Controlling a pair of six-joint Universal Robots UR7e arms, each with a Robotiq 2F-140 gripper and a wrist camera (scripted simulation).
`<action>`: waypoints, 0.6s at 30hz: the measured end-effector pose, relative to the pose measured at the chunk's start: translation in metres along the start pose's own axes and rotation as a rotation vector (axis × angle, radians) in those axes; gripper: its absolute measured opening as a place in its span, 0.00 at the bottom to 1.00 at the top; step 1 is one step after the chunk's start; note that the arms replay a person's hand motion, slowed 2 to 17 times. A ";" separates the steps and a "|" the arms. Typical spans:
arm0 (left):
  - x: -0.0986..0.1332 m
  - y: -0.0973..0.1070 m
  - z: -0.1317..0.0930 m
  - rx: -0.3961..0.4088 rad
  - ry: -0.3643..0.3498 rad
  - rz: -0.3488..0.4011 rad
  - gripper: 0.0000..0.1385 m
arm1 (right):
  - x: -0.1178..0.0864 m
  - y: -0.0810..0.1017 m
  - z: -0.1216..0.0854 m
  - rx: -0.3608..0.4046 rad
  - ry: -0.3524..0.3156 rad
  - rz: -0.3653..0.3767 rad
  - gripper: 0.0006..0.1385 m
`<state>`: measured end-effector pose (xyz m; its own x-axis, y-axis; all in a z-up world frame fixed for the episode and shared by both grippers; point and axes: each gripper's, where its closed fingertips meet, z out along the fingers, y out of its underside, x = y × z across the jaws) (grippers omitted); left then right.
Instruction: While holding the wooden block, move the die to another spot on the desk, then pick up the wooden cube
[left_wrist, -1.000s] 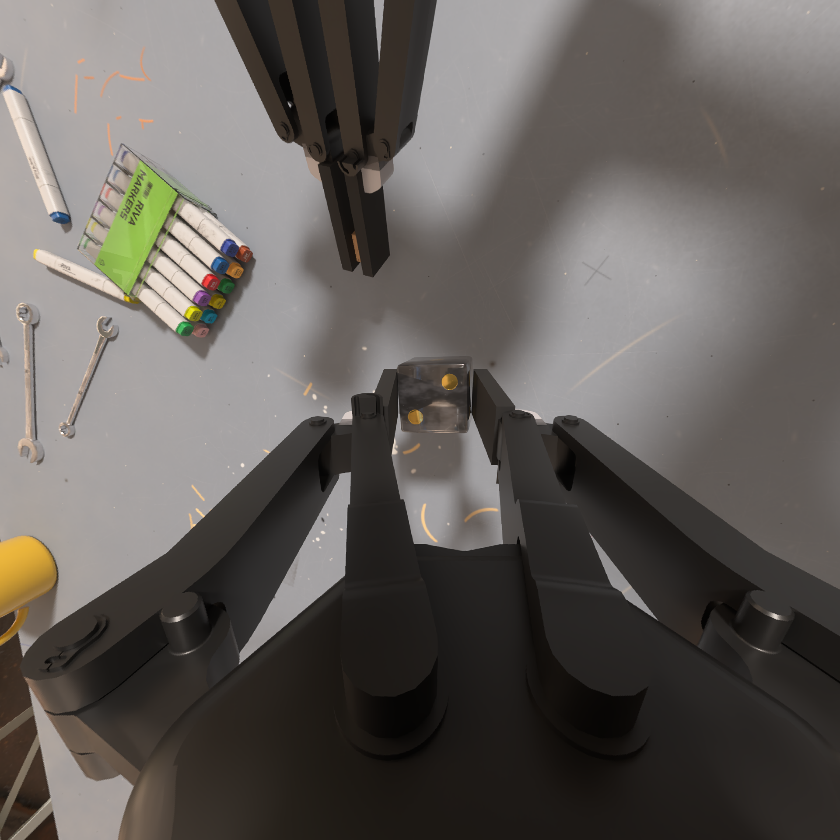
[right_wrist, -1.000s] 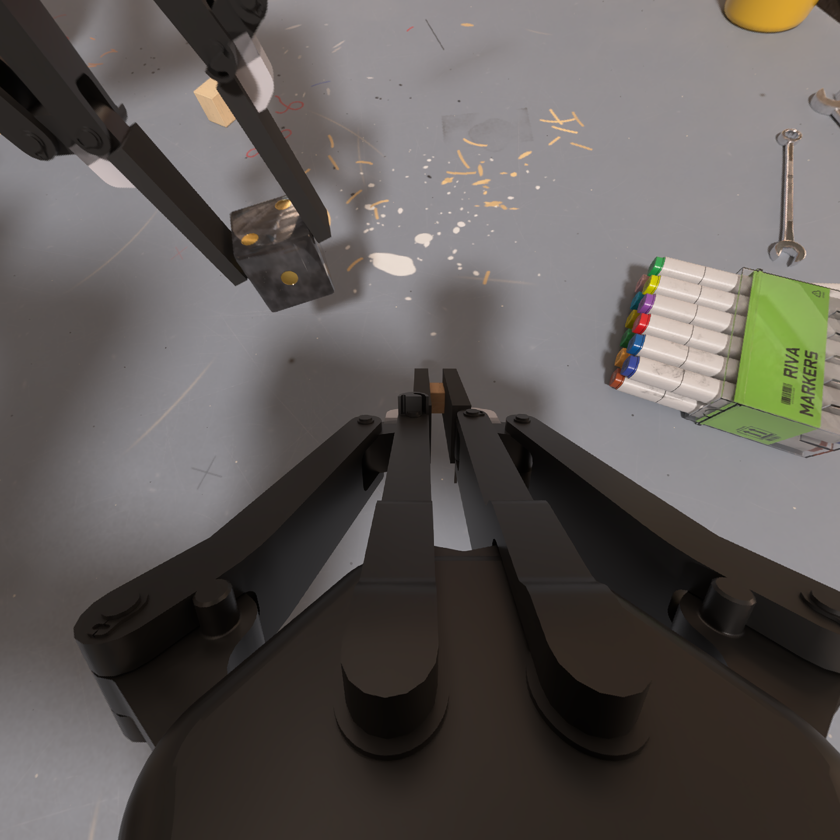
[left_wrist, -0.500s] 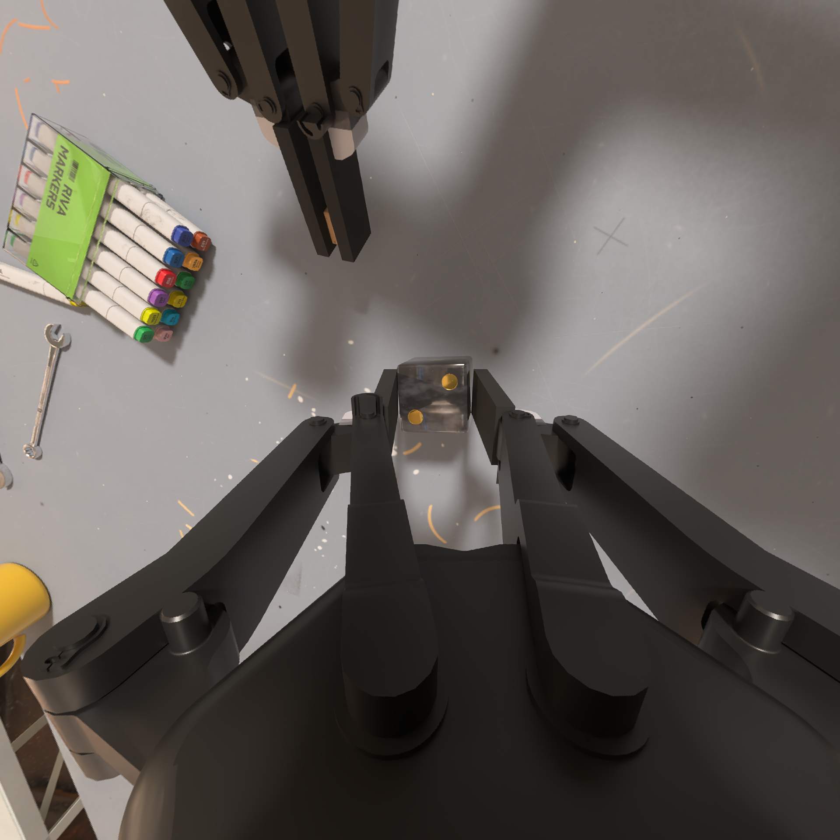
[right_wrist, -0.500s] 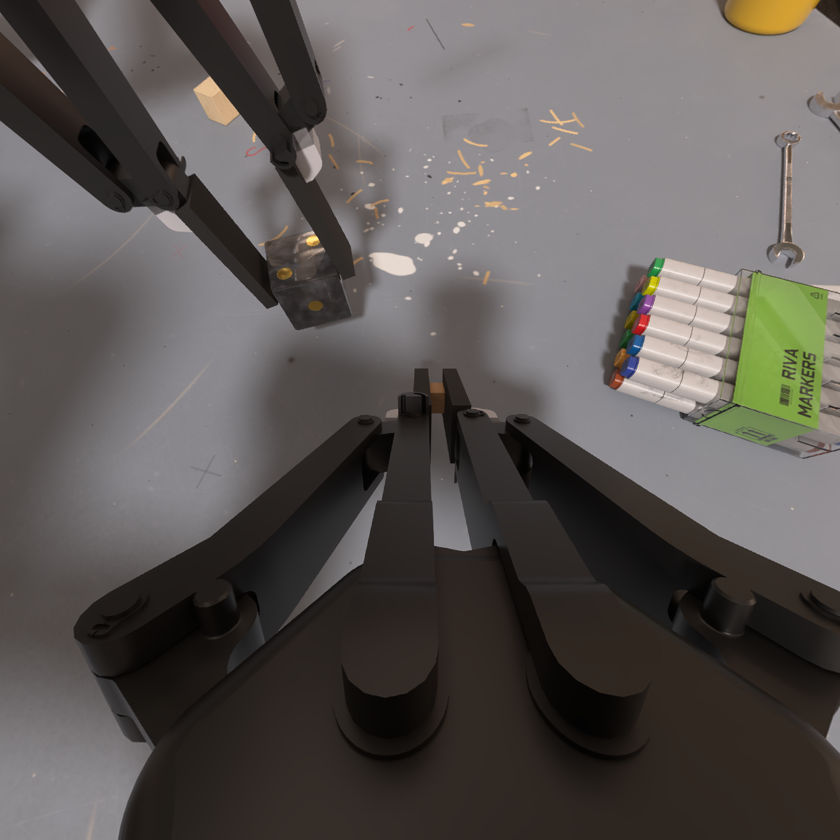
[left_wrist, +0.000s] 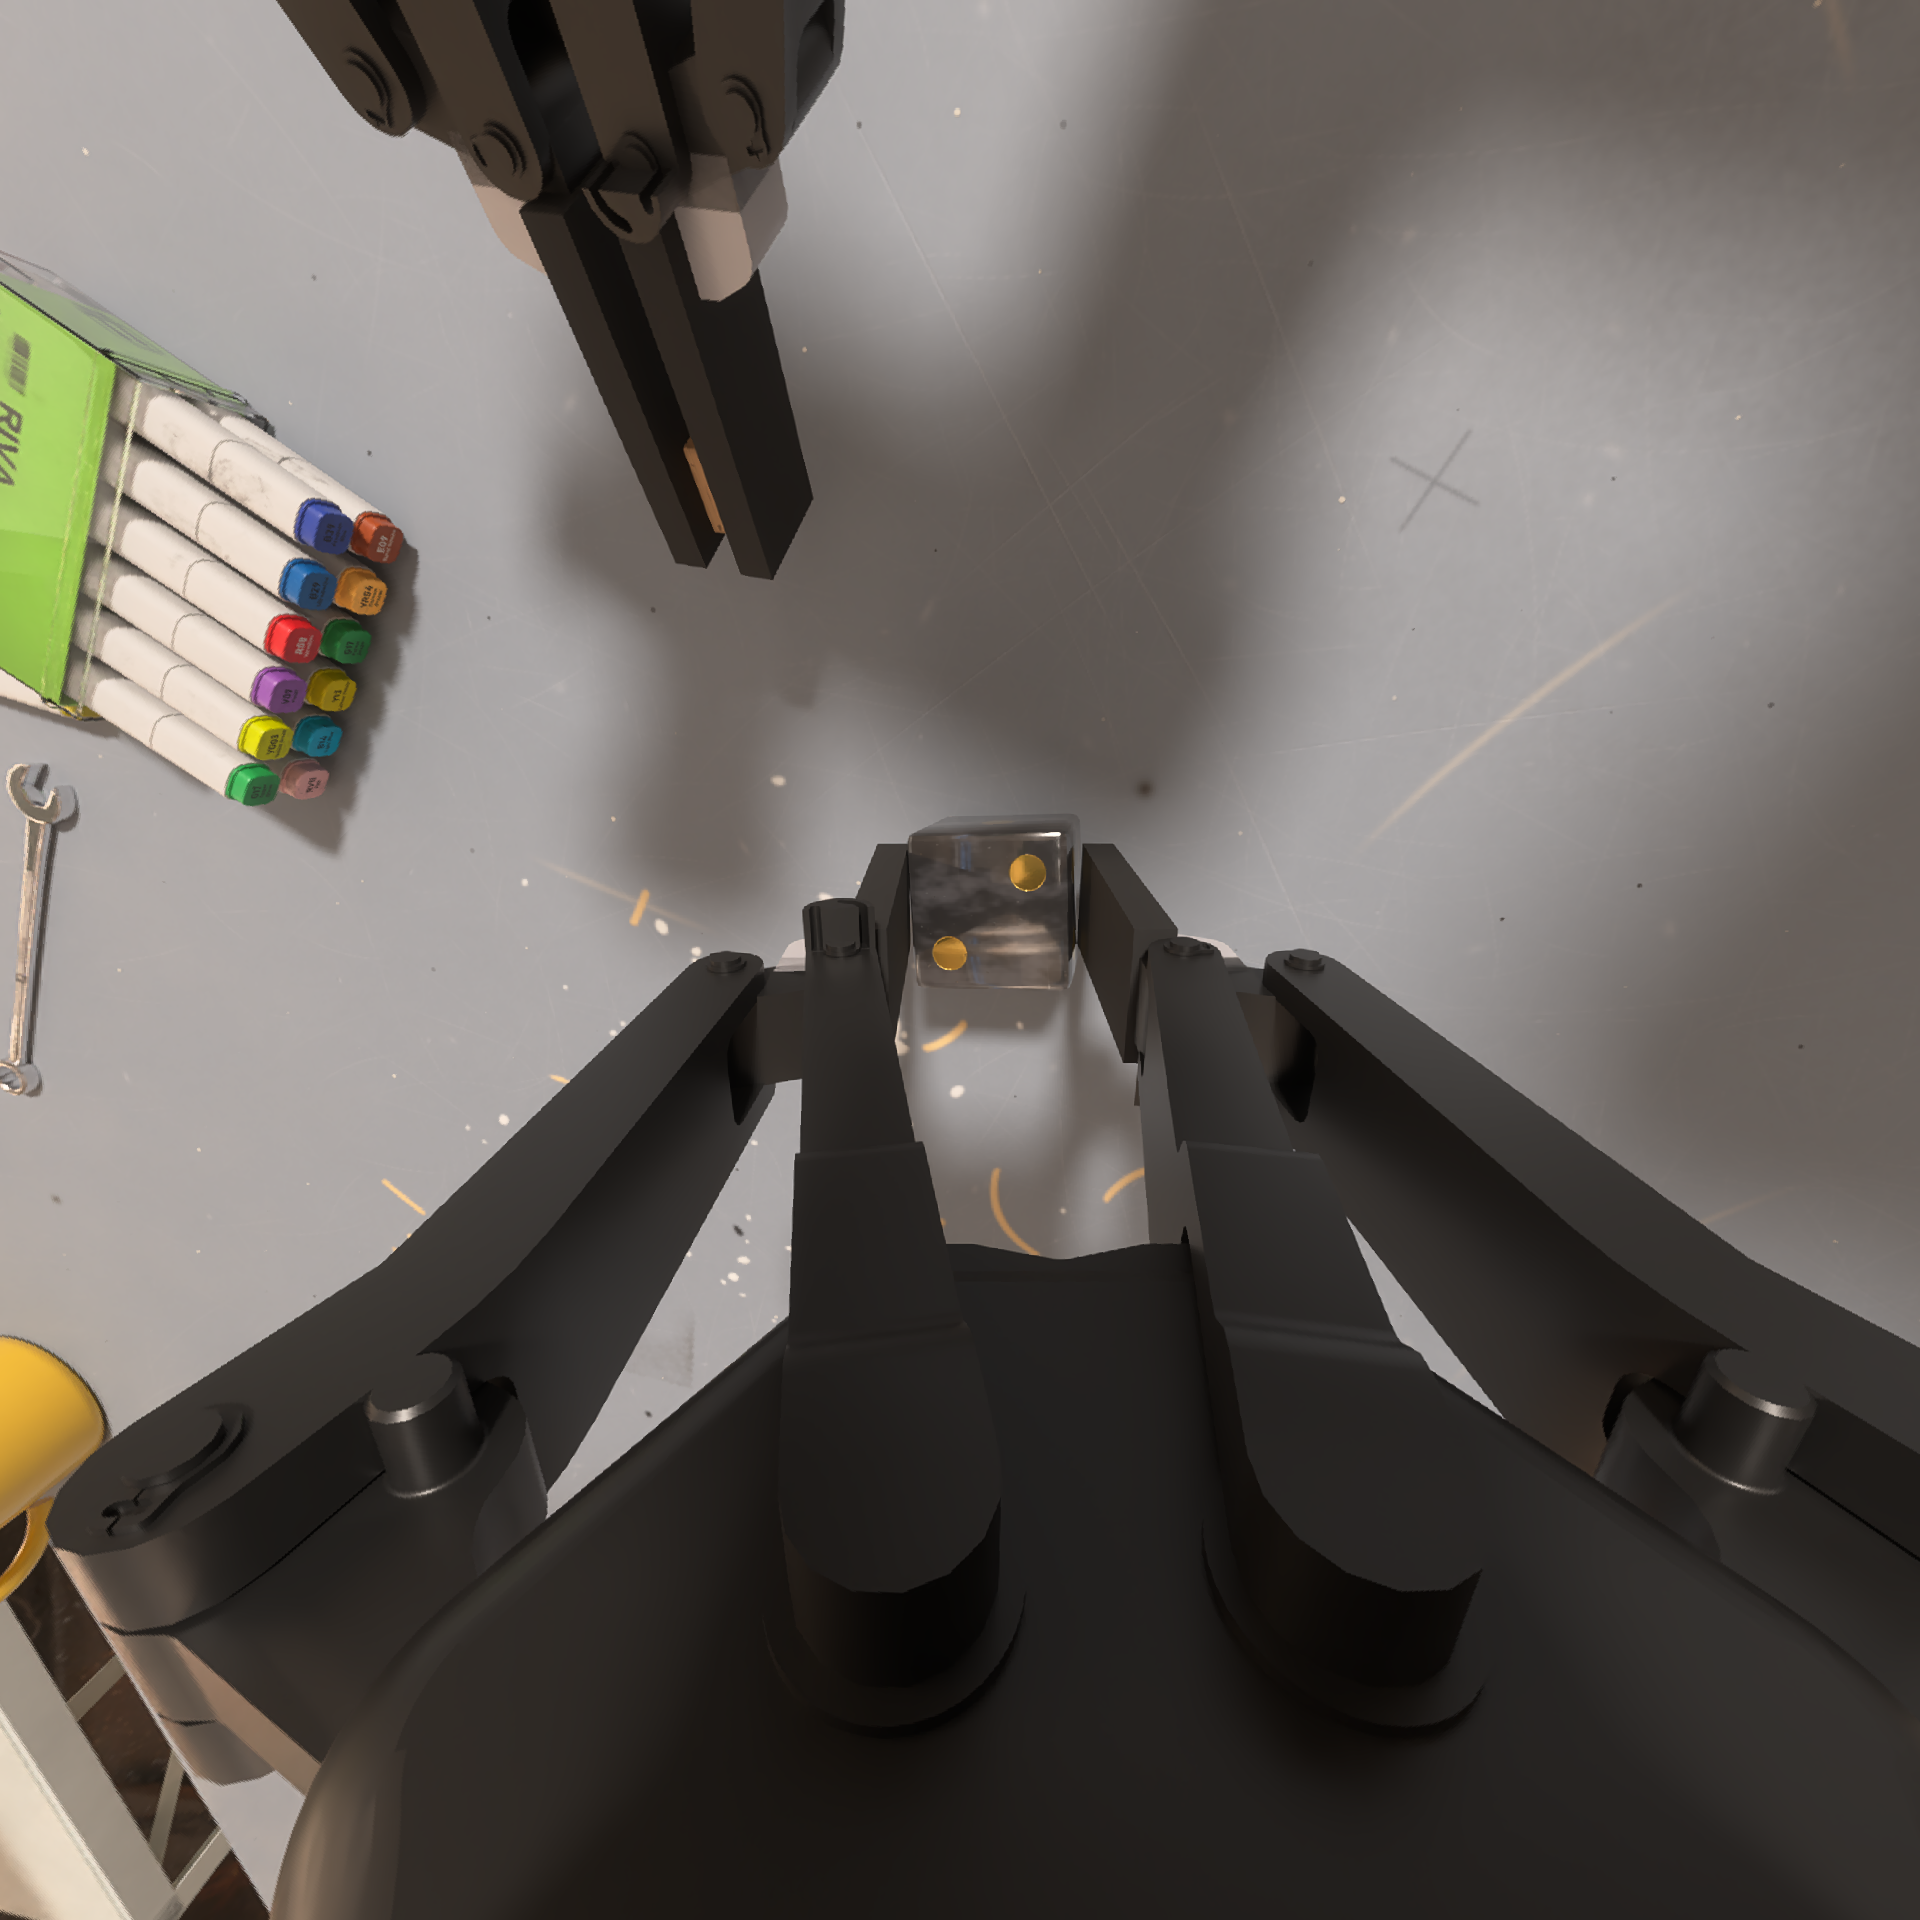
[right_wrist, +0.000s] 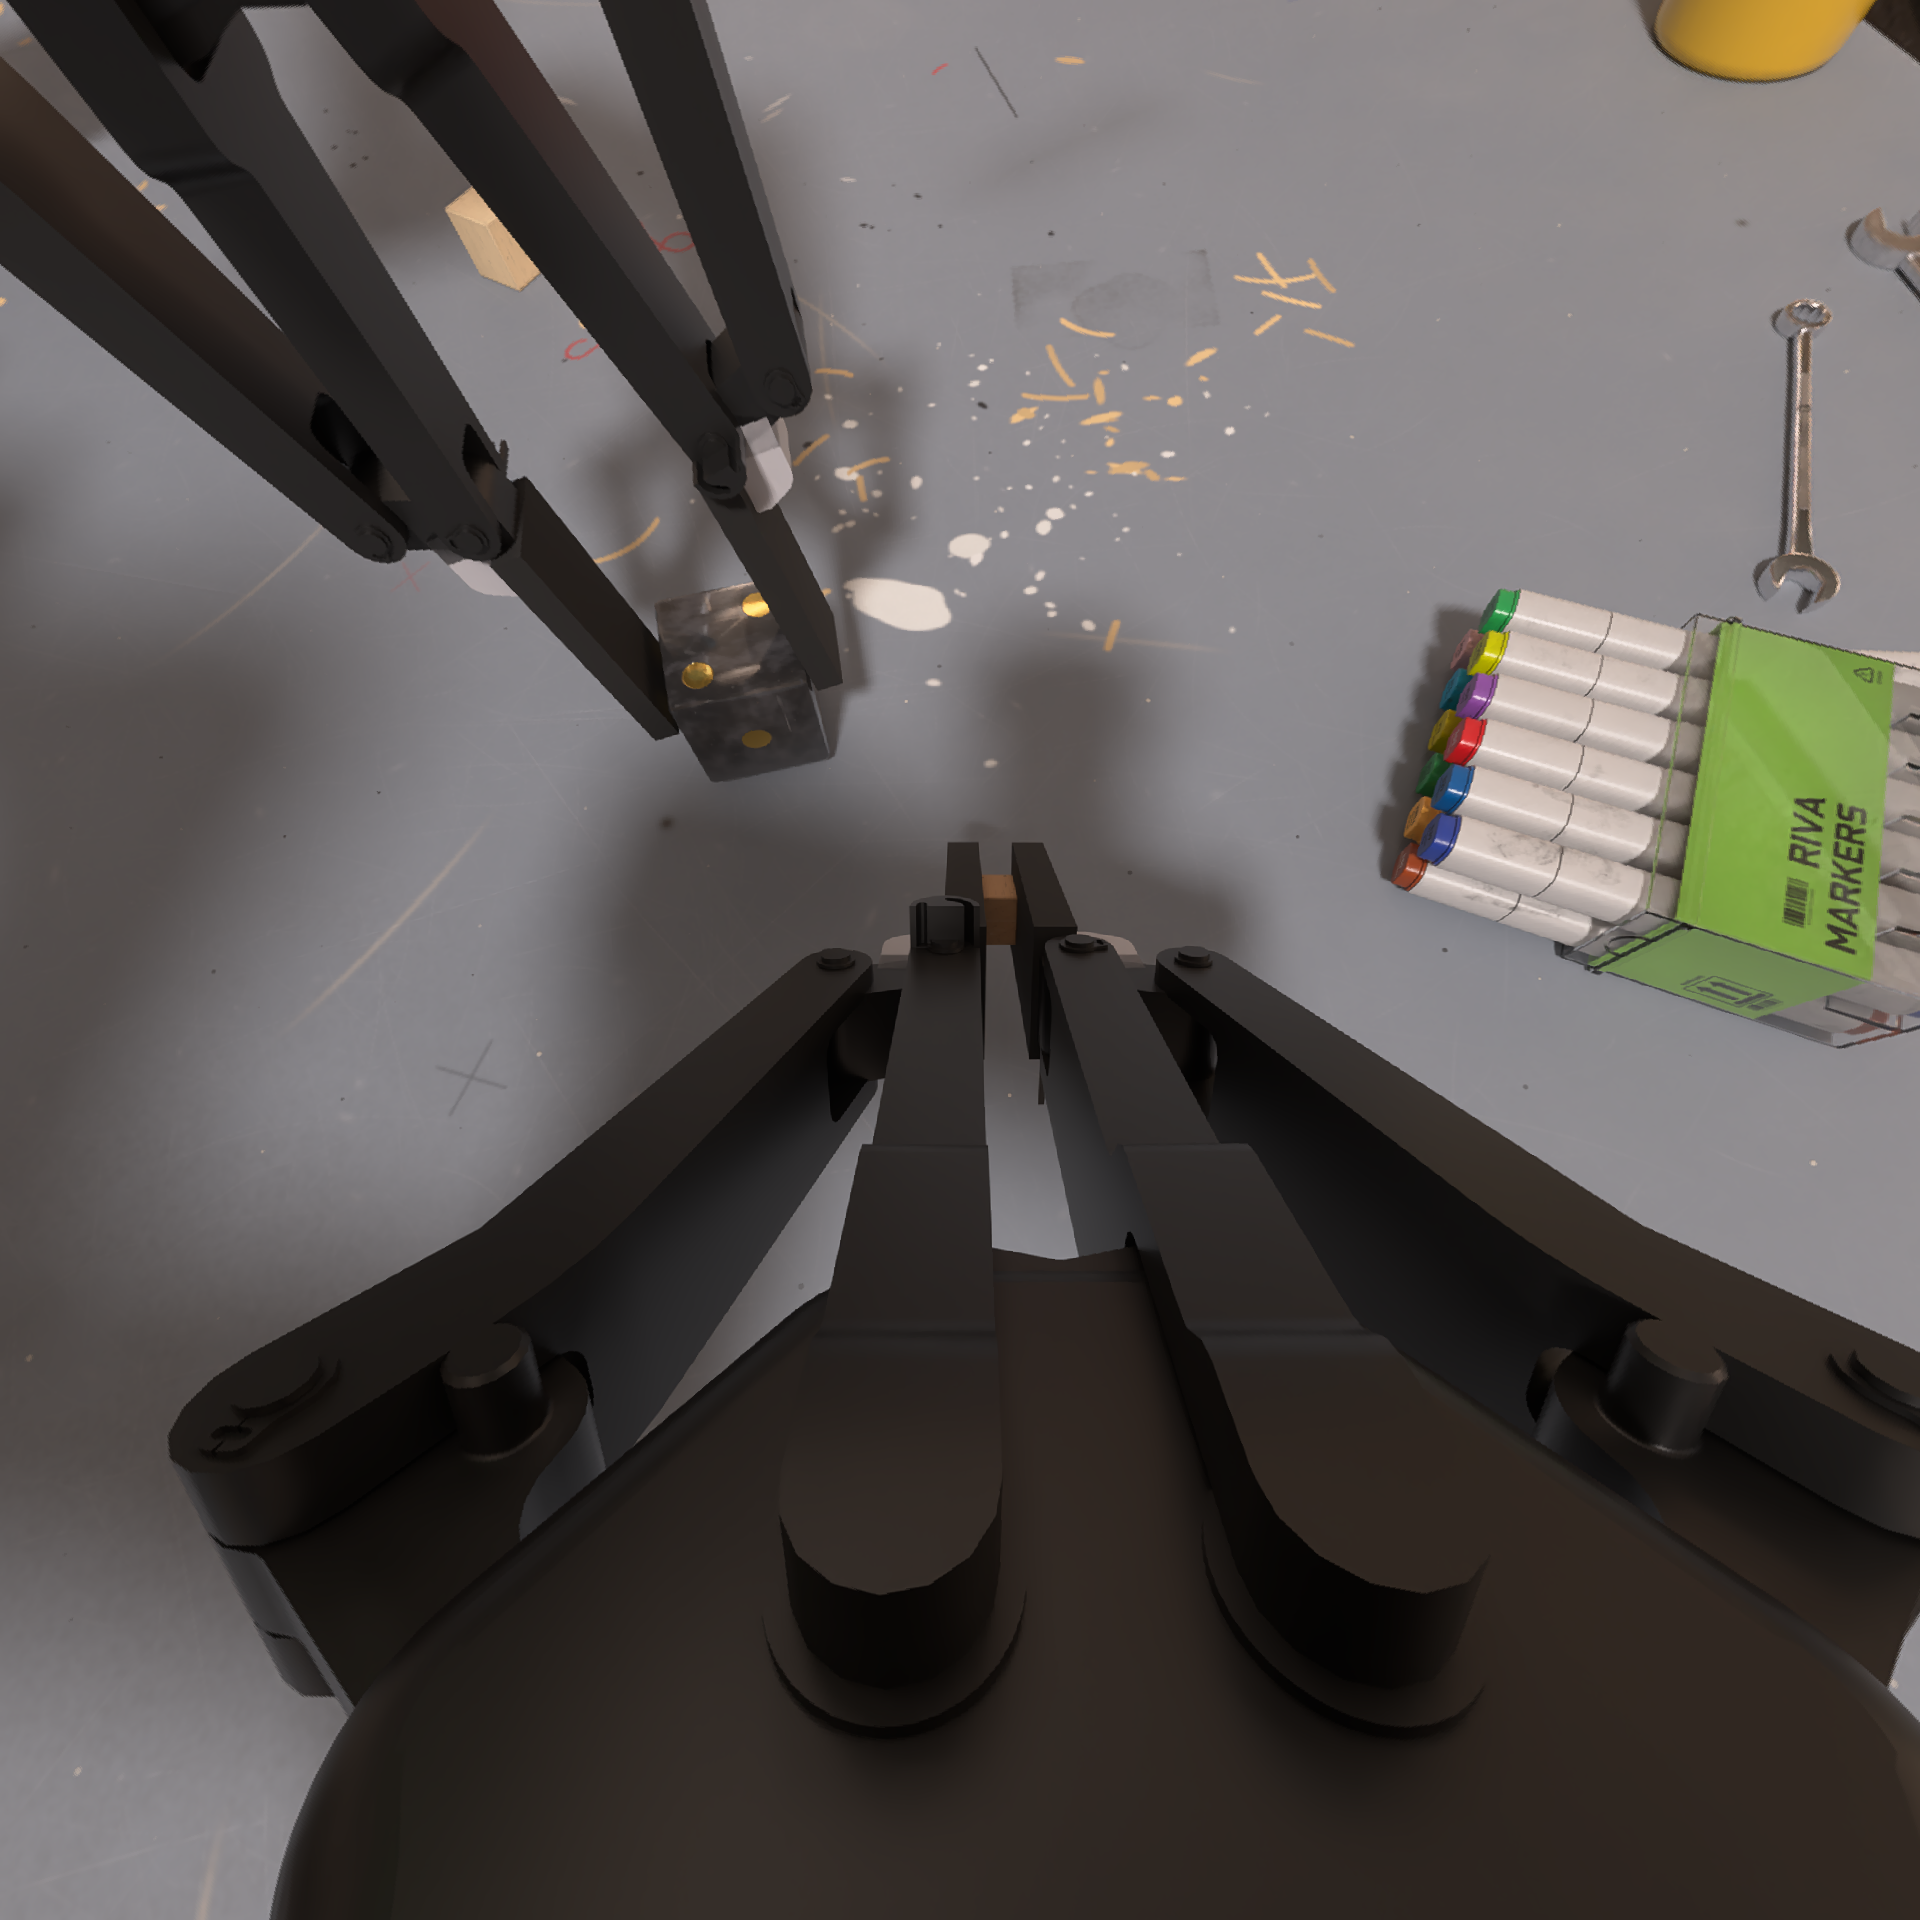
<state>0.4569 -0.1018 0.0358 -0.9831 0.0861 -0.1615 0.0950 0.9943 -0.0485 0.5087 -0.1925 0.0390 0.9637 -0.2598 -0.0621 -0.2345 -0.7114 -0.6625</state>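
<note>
Left gripper (left_wrist: 992, 914): jaws pinching die (left_wrist: 987, 909) above desk (left_wrist: 1455, 312); two-pip face toward left wrist camera, cube form, no long axis. Right gripper (right_wrist: 995, 894): jaws pinching wooden block (right_wrist: 998, 902). Right wrist view only: one wooden cube (right_wrist: 491, 241) on desk, behind left gripper; two wrenches (right_wrist: 1797, 447). One marker pack (right_wrist: 1683, 790). One yellow mug (left_wrist: 31, 1444).

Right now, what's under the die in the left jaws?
The die, clamped in the left gripper, sits over bare grey desk with paint flecks. Whether it touches the desk is unclear; its underside is hidden.
</note>
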 end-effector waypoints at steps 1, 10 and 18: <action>-0.001 0.000 0.001 -0.001 0.000 0.000 0.32 | 0.000 0.000 0.000 0.000 0.000 0.000 0.06; 0.001 -0.002 0.005 0.018 0.023 -0.003 0.31 | 0.000 0.000 0.000 -0.001 0.000 0.000 0.06; -0.002 -0.004 0.004 0.053 0.026 -0.023 0.31 | -0.001 0.000 0.000 0.000 -0.001 -0.002 0.06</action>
<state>0.4589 -0.1058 0.0328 -0.9888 0.0660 -0.1340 0.0803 0.9913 -0.1040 0.5082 -0.1924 0.0390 0.9642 -0.2578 -0.0615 -0.2327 -0.7122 -0.6623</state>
